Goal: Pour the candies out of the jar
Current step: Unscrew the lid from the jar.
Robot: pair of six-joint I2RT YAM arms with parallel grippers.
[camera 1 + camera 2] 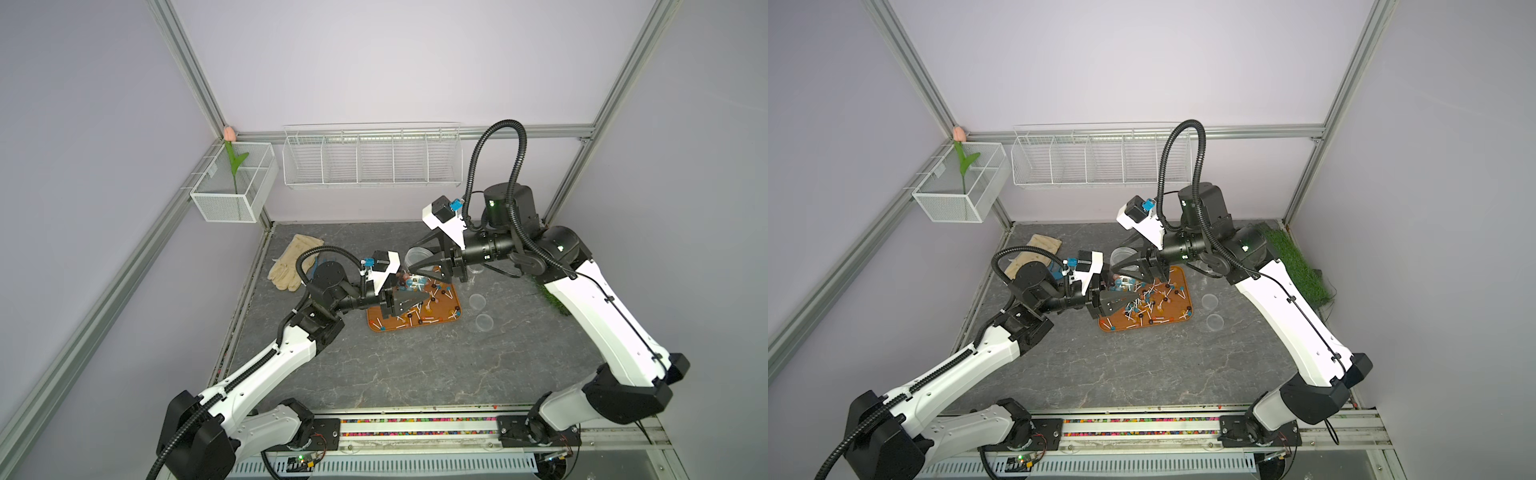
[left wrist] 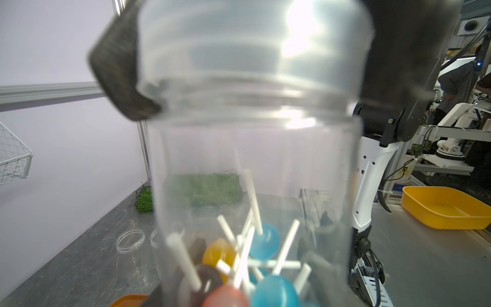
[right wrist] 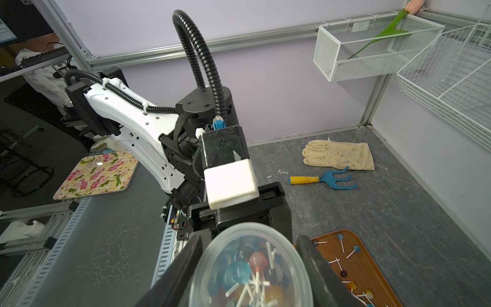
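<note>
Evidently at the lid-removal step, with pouring not yet possible. Holding the clear jar (image 2: pixel 252 159) by its lower body in the left gripper (image 1: pixel 409 291), fingers pinched tight on the plastic wall. Between those fingers, heaped at the jar's bottom: a cluster of candies (image 2: pixel 265 244), blue, orange, brown and pink heads on white sticks. Clasping the lid (image 3: pixel 292 255) at the jar's top with the right gripper (image 3: pixel 248 239), its fingers (image 2: pixel 119 74) set on opposite sides of the rim and apparently pressed against it. Cannot tell whether the lid is loosened at all. Below both sets of fingers and out past them, on the table (image 1: pixel 415 374): an orange tray (image 1: pixel 455 297) strewn with more candies. Further out beyond the right fingers: open, empty clear jars (image 1: pixel 477 300). Next, probably: twist the lid off with the right fingers while bracing the body with the left, set it aside, then tip the jar's mouth over the tray. Calls for a firm left hold, lest the smooth jar spin along with the lid.
</note>
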